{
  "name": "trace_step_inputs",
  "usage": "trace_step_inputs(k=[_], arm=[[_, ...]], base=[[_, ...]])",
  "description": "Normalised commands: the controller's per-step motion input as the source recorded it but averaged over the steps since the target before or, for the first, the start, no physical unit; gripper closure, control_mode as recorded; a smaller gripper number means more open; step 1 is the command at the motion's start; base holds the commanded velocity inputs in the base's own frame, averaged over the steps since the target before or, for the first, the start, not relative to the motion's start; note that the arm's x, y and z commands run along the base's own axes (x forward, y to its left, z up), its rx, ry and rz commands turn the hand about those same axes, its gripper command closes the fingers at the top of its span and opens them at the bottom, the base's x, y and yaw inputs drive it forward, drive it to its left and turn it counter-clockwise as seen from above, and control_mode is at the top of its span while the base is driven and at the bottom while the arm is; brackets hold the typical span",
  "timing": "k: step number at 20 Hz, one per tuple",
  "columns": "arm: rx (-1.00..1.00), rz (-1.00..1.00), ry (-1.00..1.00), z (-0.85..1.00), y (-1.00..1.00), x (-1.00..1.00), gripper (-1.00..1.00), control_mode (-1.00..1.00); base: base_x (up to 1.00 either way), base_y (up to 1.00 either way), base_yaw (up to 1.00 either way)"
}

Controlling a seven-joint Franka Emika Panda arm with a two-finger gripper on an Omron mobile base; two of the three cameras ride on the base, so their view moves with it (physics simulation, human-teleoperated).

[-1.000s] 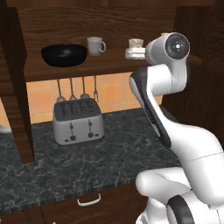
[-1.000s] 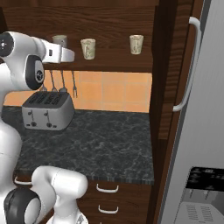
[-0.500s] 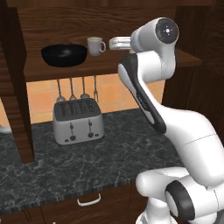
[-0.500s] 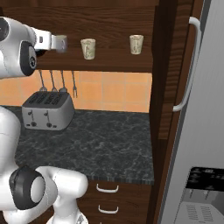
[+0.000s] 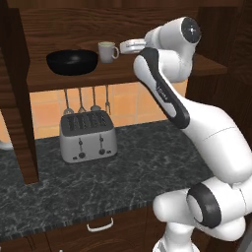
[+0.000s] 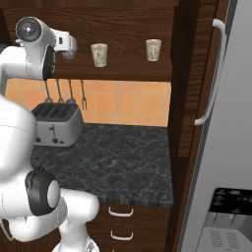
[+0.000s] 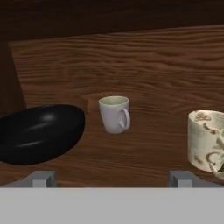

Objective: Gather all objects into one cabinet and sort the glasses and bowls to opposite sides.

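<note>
1. Claw jaws are spread wide with nothing between them, raised to shelf height and looking in at the cabinet shelf.
2. Straight ahead of the claw, a little way in on the shelf, stands the pale grey mug, upright, with its handle turned to the right in the hand view.
3. The black bowl lies to the mug's left, close beside it but apart; a cream cup stands to the mug's right and nearer the claw, cut by the picture's edge.
4. In the right base view the two cream cups stand on the same shelf, well apart from each other, the second nearer the cabinet's right wall.
5. The relation that counts: the mug sits between bowl and cups, nearest the bowl. My judgement is that it belongs with the cups, so the coming move is probably a straight reach onto the mug.
6. Room: open shelf lies between mug and near cup, and more between the two cups. The bowl's rim on the left is the tight side.
7. Below, the bench carries a toaster.
</note>
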Motion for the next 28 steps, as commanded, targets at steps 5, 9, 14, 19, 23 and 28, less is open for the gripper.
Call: trace_step_inputs(k=[5, 9, 14, 19, 23, 28], arm=[[0.00, 0.11, 0.00, 0.00, 0.32, 0.31, -1.00, -1.00], [-0.01, 0.03, 0.00, -0.03, 0.10, 0.06, -1.00, -1.00], [-0.02, 0.00, 0.00, 0.00, 0.00, -0.03, -1.00, -1.00], [0.00, -0.03, 0.00, 0.00, -0.04, -0.22, -1.00, -1.00], [0.00, -0.04, 0.00, 0.00, -0.31, -0.03, -1.00, -1.00], [0.03, -0.01, 0.06, 0.00, -0.38, 0.16, -1.00, -1.00]], base=[[0.00, 0.00, 0.00], [0.00, 0.00, 0.00], [0.00, 0.00, 0.00], [0.00, 0.00, 0.00], [0.00, 0.00, 0.00], [0.00, 0.00, 0.00]])
